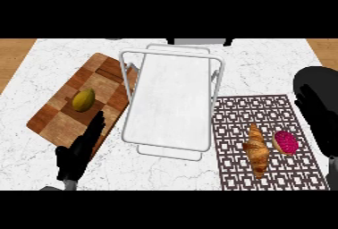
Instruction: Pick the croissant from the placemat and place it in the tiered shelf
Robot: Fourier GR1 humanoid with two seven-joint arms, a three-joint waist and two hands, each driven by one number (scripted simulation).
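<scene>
Task not yet begun in substance: the croissant [256,151] lies untouched on the placemat [238,112] at lower right of the frame, just beside a pink pastry [286,142], and the tiered shelf [173,100] at centre holds nothing visible. The right hand [318,107] hangs at the right edge above the placemat, fingers extended and relaxed, gripping nothing. The left hand [80,151] rests at lower left, fingers up and straight, over the edge of the wooden board [66,114].

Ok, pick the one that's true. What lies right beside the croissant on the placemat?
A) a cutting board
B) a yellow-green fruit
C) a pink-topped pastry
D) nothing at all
C: the croissant lies on the placemat with a pink-topped pastry just to its right; the yellow-green fruit sits on the cutting board across the shelf.
</scene>
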